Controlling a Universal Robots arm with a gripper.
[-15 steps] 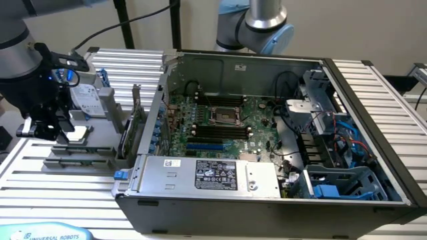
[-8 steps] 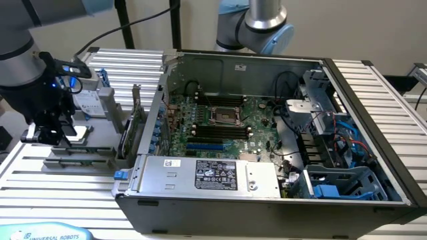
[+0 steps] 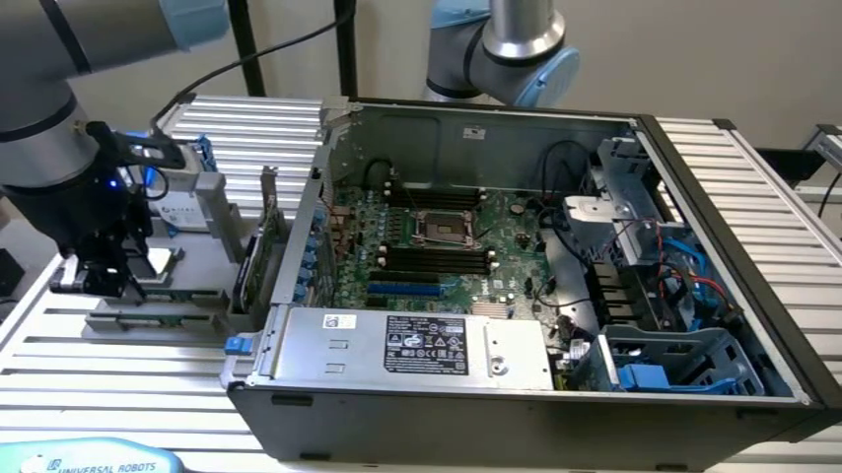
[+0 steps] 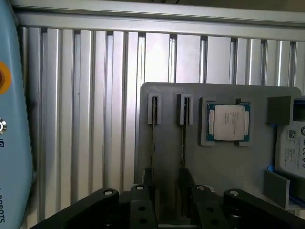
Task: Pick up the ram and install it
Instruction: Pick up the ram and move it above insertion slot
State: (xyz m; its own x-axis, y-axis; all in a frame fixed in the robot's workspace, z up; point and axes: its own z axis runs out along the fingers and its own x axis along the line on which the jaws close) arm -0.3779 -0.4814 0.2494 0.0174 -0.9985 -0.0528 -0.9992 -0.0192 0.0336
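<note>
Above ram (image 4: 183, 143), gripper (image 4: 167, 195) (jaws apart), "UNIVERSAL ROBOTS" label (image 3: 95, 467)

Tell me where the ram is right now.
Two ram sticks stand on edge in the grey holder, beside the processor, on the exterior view's left of the computer case.

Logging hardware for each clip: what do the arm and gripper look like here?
The arm has silver-grey tubes with light blue joint caps; a black cable loops off it. The gripper is black, with bolted link-style fingers, and a small blue light glows above it.
</note>
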